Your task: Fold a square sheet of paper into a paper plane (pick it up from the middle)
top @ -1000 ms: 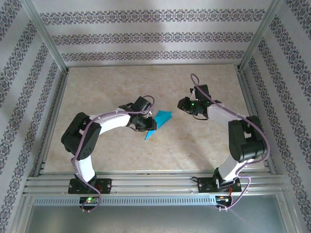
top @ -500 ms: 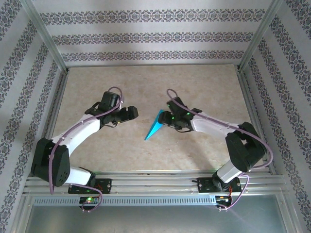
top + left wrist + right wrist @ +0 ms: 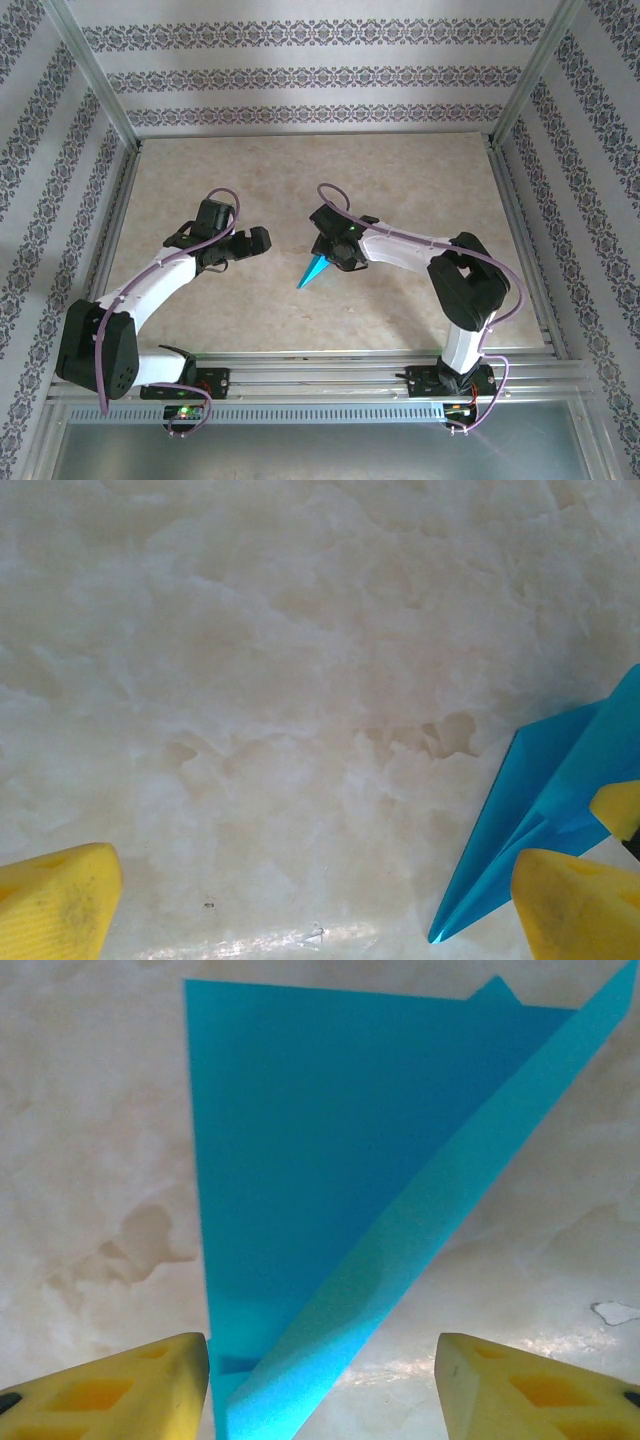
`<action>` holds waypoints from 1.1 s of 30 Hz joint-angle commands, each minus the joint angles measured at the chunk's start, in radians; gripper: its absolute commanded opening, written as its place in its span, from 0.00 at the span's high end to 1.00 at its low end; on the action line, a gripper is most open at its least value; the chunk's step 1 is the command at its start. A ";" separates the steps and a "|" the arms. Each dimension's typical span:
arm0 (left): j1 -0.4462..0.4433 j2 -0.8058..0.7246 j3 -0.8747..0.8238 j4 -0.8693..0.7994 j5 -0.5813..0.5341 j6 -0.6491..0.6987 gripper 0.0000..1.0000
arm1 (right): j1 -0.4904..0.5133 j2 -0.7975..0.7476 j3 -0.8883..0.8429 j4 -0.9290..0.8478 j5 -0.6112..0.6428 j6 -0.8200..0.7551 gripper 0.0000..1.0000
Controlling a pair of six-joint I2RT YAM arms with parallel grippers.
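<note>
A folded teal-blue paper plane (image 3: 311, 271) lies on the pale marbled table (image 3: 400, 180) near its middle, between the two robot arms. Its sharp nose points toward the near left and its wide tail sits under the right gripper (image 3: 330, 258). The right arm reaches in from its base at the near right, with its elbow raised and its wrist low over the paper. In the right wrist view the plane (image 3: 300, 1160) appears as a long triangle, one flap raised along a diagonal crease and the rest lying flat against the stone. That gripper's yellow fingers (image 3: 120, 1385) are spread apart, and the narrow end of the paper lies in the gap. The paper runs just beside the left-hand finger and well clear of the other, and it cannot be told whether that nearer finger touches it. The left gripper (image 3: 250, 245) hangs over bare table to the left of the plane, apart from it. Its jaws are spread wide and nothing is between them. In the left wrist view its yellow fingers (image 3: 55, 900) sit in the lower corners, and the plane (image 3: 530, 820) lies at the right edge with its nose angled down, just beside the right-hand finger. Patterned wallpaper and metal rails enclose the table.
</note>
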 commanded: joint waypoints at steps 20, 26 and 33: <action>0.023 -0.020 -0.001 -0.021 -0.013 0.016 0.00 | -0.019 -0.060 -0.033 0.030 0.016 -0.026 0.99; 0.045 -0.078 -0.020 -0.011 -0.027 -0.031 0.00 | -0.044 -0.052 -0.005 0.282 -0.290 -0.291 1.00; 0.062 -0.090 -0.017 0.009 0.075 -0.072 0.00 | -0.054 0.002 -0.022 0.538 -0.572 -0.351 1.00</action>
